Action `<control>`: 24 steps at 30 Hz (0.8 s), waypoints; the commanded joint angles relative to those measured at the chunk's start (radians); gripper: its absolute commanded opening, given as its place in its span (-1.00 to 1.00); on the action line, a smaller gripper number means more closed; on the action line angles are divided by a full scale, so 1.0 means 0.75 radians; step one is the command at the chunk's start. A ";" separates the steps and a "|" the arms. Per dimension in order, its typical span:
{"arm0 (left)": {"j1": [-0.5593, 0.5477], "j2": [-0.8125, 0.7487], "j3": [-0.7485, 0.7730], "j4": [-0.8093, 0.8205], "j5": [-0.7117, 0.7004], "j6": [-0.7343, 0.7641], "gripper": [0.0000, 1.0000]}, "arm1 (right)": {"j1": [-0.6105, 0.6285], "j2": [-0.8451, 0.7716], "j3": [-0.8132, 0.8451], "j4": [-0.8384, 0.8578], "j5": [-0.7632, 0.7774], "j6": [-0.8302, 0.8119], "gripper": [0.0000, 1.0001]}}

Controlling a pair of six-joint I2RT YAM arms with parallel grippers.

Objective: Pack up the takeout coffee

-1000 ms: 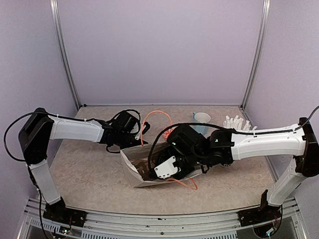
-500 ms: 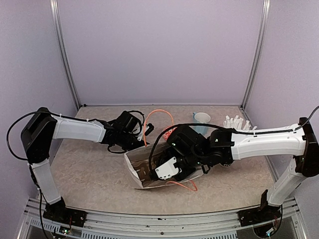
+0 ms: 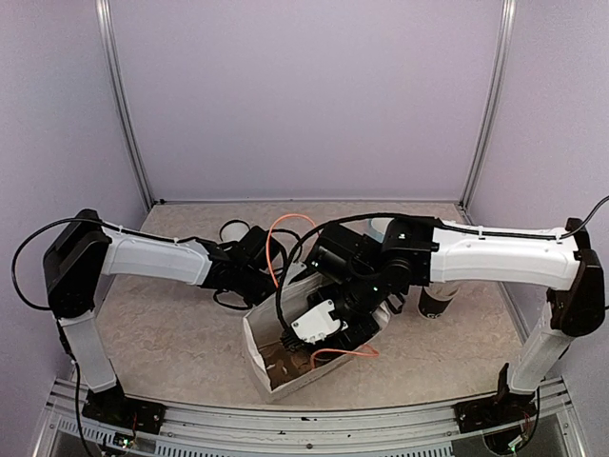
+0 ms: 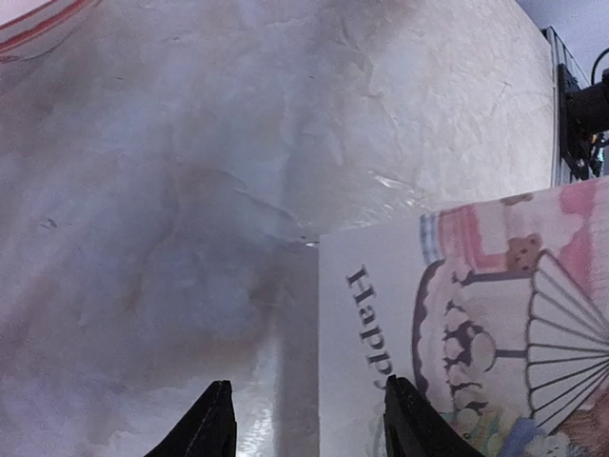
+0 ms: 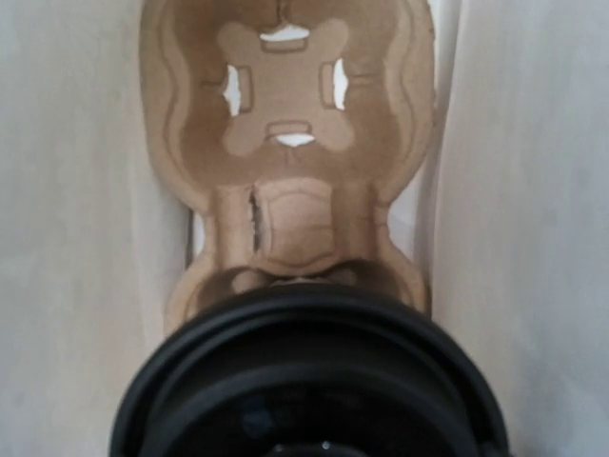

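A white paper bag (image 3: 274, 367) with orange handles (image 3: 285, 227) lies open in the middle of the table. My right gripper (image 3: 319, 328) reaches down into it. In the right wrist view a black round lid (image 5: 304, 381) of one takeout coffee cup fills the lower frame and hides my fingers; the cup sits in my grip over the near slot of a brown cardboard cup carrier (image 5: 285, 105) inside the bag. The carrier's far slot is empty. The second coffee cup shows behind my left arm. My left gripper (image 4: 309, 428) is open beside the bag's printed side (image 4: 476, 324), at its far left edge (image 3: 262, 271).
A dark cup (image 3: 438, 303) stands under my right forearm; its straws are hidden by the arm. A light blue mug (image 3: 379, 225) peeks out behind the arm. Metal posts (image 3: 124, 105) and purple walls close in the beige table (image 3: 162, 333).
The bag has shifted nearer, and turned. My right arm has swung toward the back, covering the straws, with its gripper still in the bag. My left gripper has moved to the right.
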 commanded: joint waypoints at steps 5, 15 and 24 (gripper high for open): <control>-0.036 -0.048 0.005 -0.031 0.128 0.022 0.07 | -0.004 0.051 0.083 -0.182 -0.177 0.029 -0.29; 0.156 -0.311 -0.109 0.132 -0.005 -0.087 0.13 | -0.102 0.072 0.054 -0.158 -0.268 -0.021 -0.27; 0.220 -0.458 -0.138 0.137 -0.090 -0.129 0.13 | -0.114 0.132 -0.019 -0.110 -0.248 -0.036 -0.24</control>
